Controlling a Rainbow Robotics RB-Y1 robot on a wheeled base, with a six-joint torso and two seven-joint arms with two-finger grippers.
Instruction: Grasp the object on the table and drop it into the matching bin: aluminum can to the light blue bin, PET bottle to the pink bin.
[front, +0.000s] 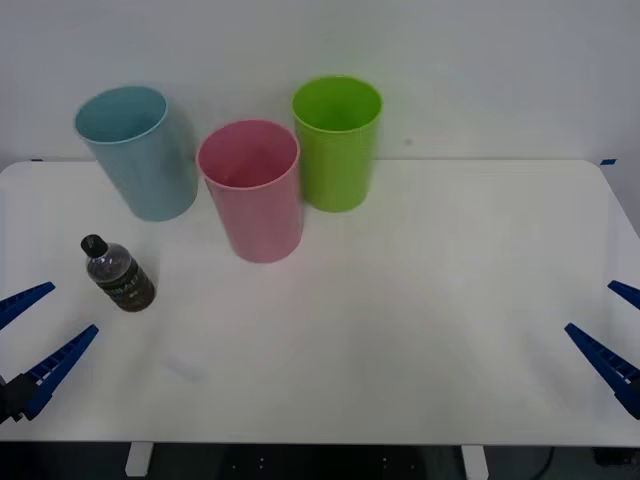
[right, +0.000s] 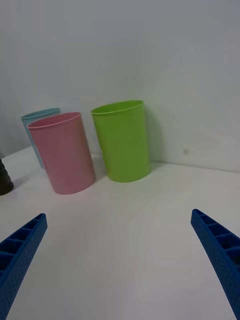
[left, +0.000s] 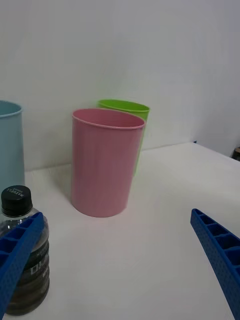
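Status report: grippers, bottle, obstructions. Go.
Left gripper open, near bottle. Right gripper open at table's right edge. Bottle upright, before light blue bin. Pink bin unobstructed.

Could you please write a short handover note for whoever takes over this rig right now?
Left claw: open, raised above the table's near left edge, close to the PET bottle, holding nothing.
Right claw: open, empty, at the near right edge.
The bottle stands upright on the table's left side, in front of the light blue bin. The pink bin stands upright to its right, with a lime green bin beyond.
Done: nothing grasped yet.
Left: grasp the bottle, likely with the left claw, and drop it into the pink bin.
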